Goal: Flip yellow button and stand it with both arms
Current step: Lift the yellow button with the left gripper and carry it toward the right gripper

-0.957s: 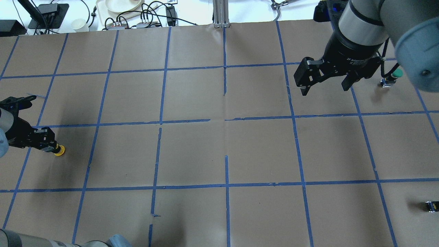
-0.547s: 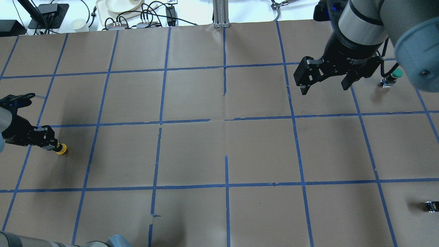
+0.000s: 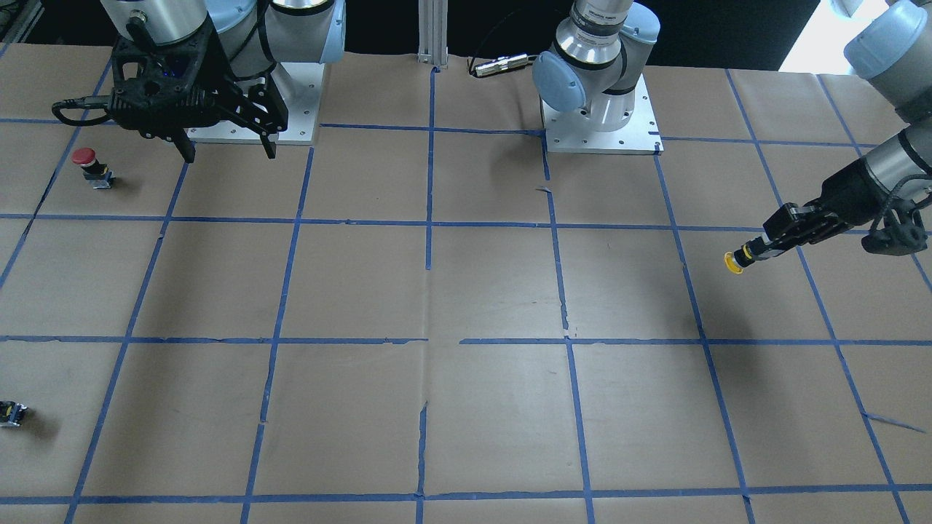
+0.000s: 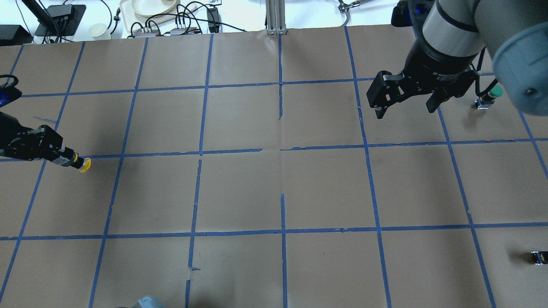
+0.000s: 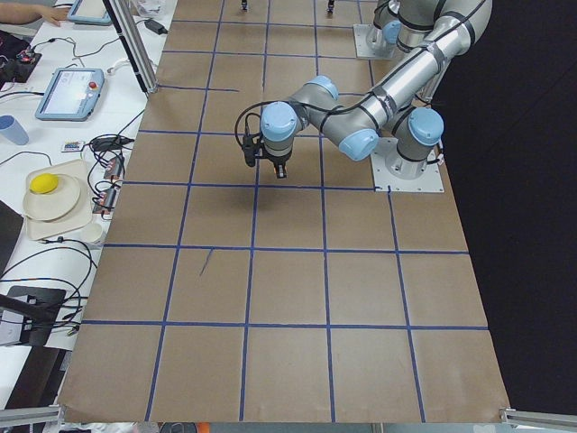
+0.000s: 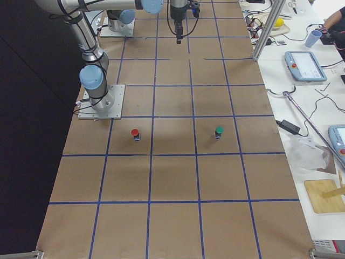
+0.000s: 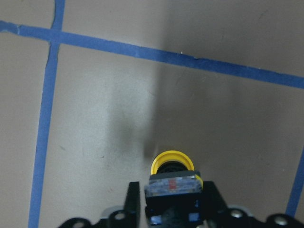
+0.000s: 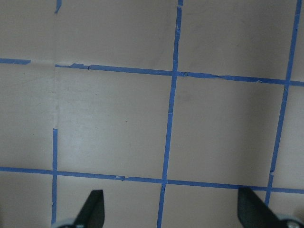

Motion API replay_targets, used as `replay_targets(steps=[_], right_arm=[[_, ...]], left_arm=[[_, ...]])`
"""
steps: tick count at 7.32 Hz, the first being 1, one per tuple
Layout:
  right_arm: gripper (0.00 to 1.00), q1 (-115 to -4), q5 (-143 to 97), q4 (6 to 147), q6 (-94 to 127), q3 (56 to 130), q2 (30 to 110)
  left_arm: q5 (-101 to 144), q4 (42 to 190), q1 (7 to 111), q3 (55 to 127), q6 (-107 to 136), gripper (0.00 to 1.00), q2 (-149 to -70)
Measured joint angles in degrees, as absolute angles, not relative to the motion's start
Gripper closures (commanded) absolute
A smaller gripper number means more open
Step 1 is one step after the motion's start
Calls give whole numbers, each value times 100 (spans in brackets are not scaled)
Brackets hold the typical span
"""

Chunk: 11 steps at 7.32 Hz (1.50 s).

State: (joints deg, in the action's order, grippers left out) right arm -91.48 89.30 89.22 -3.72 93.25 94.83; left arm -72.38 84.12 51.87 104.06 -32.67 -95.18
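The yellow button (image 4: pixel 84 164) is held in my left gripper (image 4: pixel 67 158), which is shut on its black and grey body. The button hangs about vertical, off the paper, with its yellow cap pointing away from the gripper. It also shows in the front view (image 3: pixel 734 263) and in the left wrist view (image 7: pixel 172 164), where its shadow falls on the paper. My right gripper (image 4: pixel 404 110) is open and empty, hovering over the far right of the table (image 4: pixel 274 184). In the right wrist view its fingertips (image 8: pixel 93 207) stand wide apart over bare paper.
A green-capped button (image 4: pixel 493 93) stands just right of my right gripper. A red-capped button (image 3: pixel 87 162) stands near it in the front view. A tiny black-and-yellow part (image 4: pixel 537 257) lies at the near right edge. Cables and a plate (image 4: pixel 152 6) lie beyond the far edge.
My left gripper has risen and swung, carrying the yellow button up off the paper and farther from the robot; the cap now points mostly down. The right arm has not moved.
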Motion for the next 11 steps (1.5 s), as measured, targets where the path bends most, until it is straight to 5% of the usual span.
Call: replay_targets(steps=[6,11], right_arm=[[0,-8255,8474,8991,-374,9064,9517],[0,-6662,3839,6929,-379,9209,9652]], left_arm=[[-3442,9680,7206,10419,-3189,79,-8851],[-757,9693,8647,10742,-2969,82,-8771]])
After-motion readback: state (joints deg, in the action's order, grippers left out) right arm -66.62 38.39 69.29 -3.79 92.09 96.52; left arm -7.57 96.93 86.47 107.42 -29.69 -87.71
